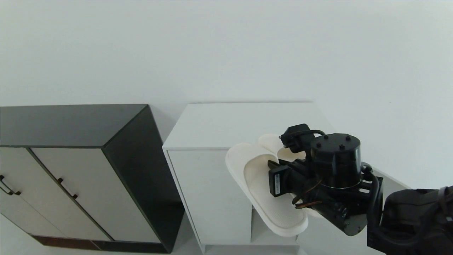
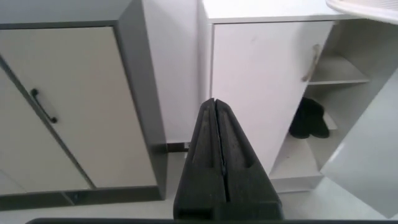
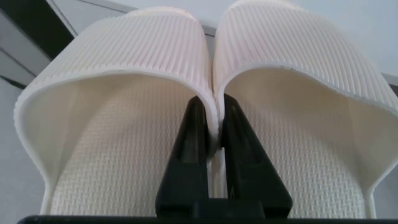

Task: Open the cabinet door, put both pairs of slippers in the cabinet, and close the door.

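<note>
A pair of cream ribbed slippers (image 1: pixel 262 191) hangs in the air in front of the white cabinet (image 1: pixel 240 124), toes up and soles side by side. My right gripper (image 1: pixel 275 165) is shut on the slippers' two inner edges, pinched together between its black fingers (image 3: pixel 189 143). In the right wrist view the slippers (image 3: pixel 124 93) arch over both fingers. The white cabinet's left door (image 2: pixel 261 81) is closed. Its right half stands open, showing shelves (image 2: pixel 333 71). My left gripper (image 2: pixel 217 143) is shut on nothing, low and facing the cabinets.
A black cabinet (image 1: pixel 70 124) with beige doors and dark handles (image 2: pixel 43 106) stands to the left of the white one. Dark shoes (image 2: pixel 309 118) rest on a lower shelf inside the open half. The swung-out white door (image 2: pixel 367 162) is at the right.
</note>
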